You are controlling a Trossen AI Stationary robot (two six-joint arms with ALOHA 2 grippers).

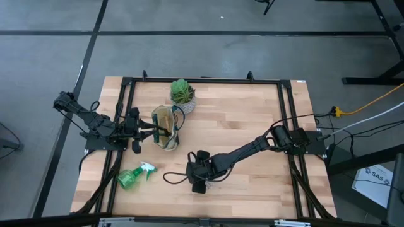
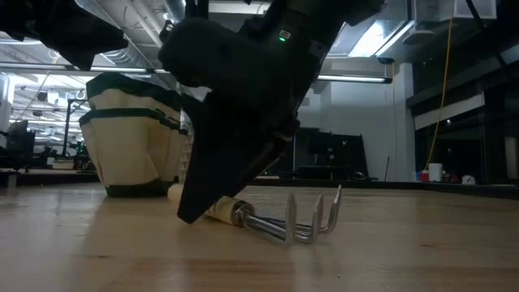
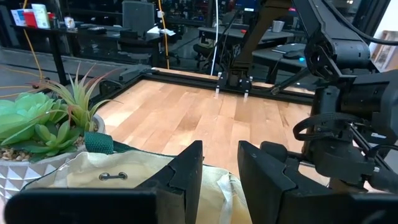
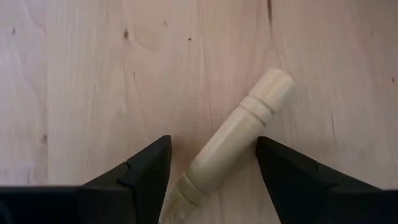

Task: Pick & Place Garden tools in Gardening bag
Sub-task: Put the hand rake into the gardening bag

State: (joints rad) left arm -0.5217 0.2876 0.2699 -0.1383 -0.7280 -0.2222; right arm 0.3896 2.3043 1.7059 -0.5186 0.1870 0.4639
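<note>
A wooden table (image 1: 252, 120) seen from above carries two dark robot arms, one reaching in from each side. Near the table's left-centre stands the cream gardening bag (image 1: 166, 128) with dark green trim, and just behind it a potted green plant (image 1: 182, 94) in a white pot. The left gripper (image 1: 151, 130) is at the bag's rim, and its wrist view shows its two fingers apart, with cream canvas below them; whether they pinch the rim cannot be told from these views. Near the front left edge a translucent green spray bottle (image 1: 134, 176) lies on its side, well apart from the bag. The right arm stretches across from the right side, and the right gripper (image 1: 198, 180) is lowered to the table in front of the bag, over the wooden-handled mini rake (image 2: 284, 221). In the right wrist view its fingers stand open on either side of the rake's pale handle (image 4: 233, 143), which lies slanted between them and is not yet clasped. The table-level view shows the rake flat on the wood with its metal prongs curling upward. The step in hand appears to be picking up the rake. The next move likely calls for closing squarely on the slanted handle, lifting it, and carrying it over to the bag's open mouth.
</note>
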